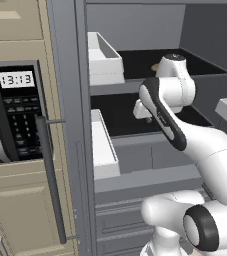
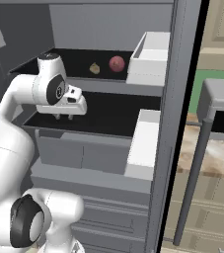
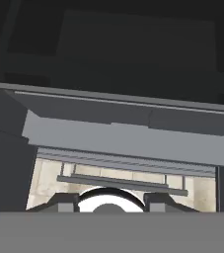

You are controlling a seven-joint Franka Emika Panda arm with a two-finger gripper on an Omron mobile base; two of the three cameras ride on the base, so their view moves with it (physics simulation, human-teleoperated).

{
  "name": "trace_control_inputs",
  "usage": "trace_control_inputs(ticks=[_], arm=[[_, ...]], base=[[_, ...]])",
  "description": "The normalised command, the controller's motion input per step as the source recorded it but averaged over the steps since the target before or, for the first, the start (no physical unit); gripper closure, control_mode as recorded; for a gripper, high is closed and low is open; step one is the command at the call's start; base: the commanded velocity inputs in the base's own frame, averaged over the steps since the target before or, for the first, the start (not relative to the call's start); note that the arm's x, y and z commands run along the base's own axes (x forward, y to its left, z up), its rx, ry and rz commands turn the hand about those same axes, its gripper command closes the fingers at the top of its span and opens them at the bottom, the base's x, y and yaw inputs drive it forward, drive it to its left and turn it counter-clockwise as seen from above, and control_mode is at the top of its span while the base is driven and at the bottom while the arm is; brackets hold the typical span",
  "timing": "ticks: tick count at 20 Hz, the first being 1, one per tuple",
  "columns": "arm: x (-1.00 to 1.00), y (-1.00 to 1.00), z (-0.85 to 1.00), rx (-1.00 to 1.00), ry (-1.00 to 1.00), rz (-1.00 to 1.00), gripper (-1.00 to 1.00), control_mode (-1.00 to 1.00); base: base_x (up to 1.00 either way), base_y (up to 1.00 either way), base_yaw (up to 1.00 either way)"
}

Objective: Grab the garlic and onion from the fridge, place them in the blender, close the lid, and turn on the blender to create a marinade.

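The fridge stands open with dark shelves. On its upper shelf lie the pale garlic and, right of it, the reddish onion; a bit of the garlic peeks out behind my arm. My gripper points down over the lower shelf, one level below both and to their left. It is open, with nothing between its fingertips. In the hand view the gripper looks down past the shelf's front edge to a pale beige area with grey rails.
White door bins hang on the open door at left, beside the black microwave and the dark bar handle. More bins flank the shelves on the right. Grey drawers sit below.
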Motion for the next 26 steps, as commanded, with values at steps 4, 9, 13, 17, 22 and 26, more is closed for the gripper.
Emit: trace_control_inputs(ticks=[4,9,13,17,22,26], arm=[[0.00,0.00,0.00,0.00,0.01,0.00,-1.00,-1.00],[-0.06,0.00,0.00,-0.01,-0.12,0.00,-1.00,-1.00],[-0.15,-0.01,0.19,-0.03,-0.34,-0.06,-1.00,-1.00],[-0.01,-0.01,0.49,-0.02,-0.36,-0.09,-1.00,-1.00],[0.00,-0.04,0.77,0.00,-0.37,-0.13,-1.00,-1.00],[0.12,-0.03,0.90,0.02,-0.34,-0.12,-1.00,-1.00]], base=[[0.00,0.00,0.00],[0.00,0.00,0.00],[0.00,0.00,0.00],[0.00,0.00,0.00],[0.00,0.00,0.00],[0.00,0.00,0.00]])
